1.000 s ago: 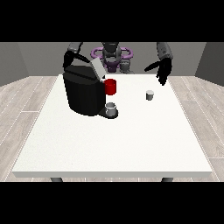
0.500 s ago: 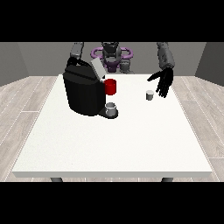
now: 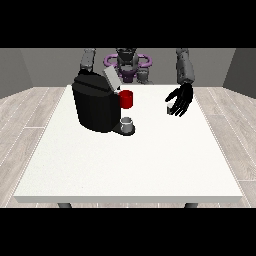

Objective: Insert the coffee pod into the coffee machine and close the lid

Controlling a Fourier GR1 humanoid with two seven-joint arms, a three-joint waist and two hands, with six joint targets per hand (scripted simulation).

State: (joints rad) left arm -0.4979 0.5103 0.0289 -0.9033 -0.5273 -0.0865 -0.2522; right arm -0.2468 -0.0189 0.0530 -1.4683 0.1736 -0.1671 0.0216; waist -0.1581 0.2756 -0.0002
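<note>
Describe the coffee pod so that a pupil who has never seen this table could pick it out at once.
Start at the black coffee machine on the white table, then look across to the black hand at the view's right. The coffee pod is the small grey piece on the tabletop right at that hand, unlike the grey cup under the machine.

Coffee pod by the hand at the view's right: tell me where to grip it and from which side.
Grip the coffee pod across its side walls, coming from above and from the view's right, where the hand already hovers with its fingers spread. The pod is small and stands on the table, apart from the coffee machine, so both sides look free.
</note>
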